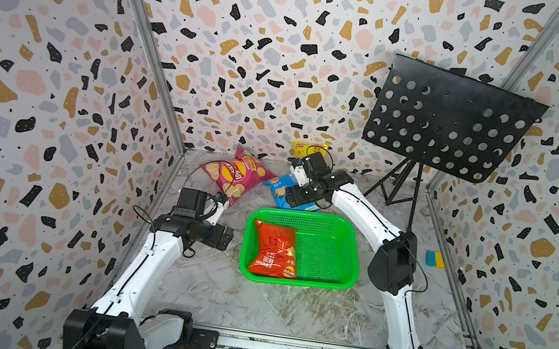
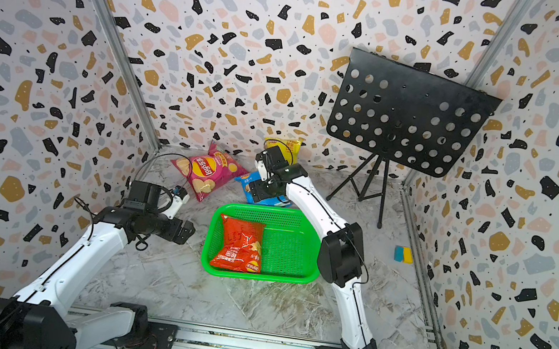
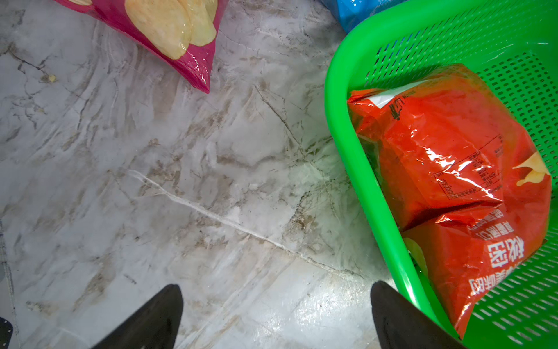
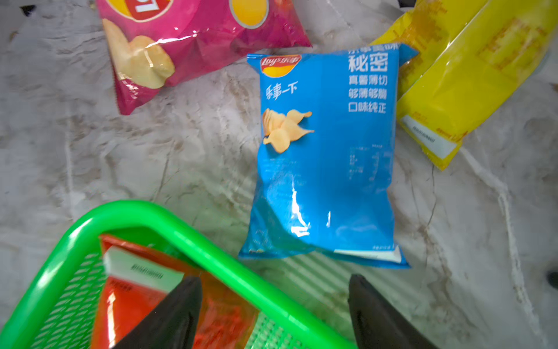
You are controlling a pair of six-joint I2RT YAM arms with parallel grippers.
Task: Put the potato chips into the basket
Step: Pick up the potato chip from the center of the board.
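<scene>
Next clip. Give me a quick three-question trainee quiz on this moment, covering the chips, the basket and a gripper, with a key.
1. True or false: the red bag lies inside the green basket.
2. The left gripper is: A shut on a bag; B open and empty; C inside the basket.
3. How many chip bags lie outside the basket?
Key: 1 true; 2 B; 3 three: pink bag, blue bag, yellow bag.
</scene>
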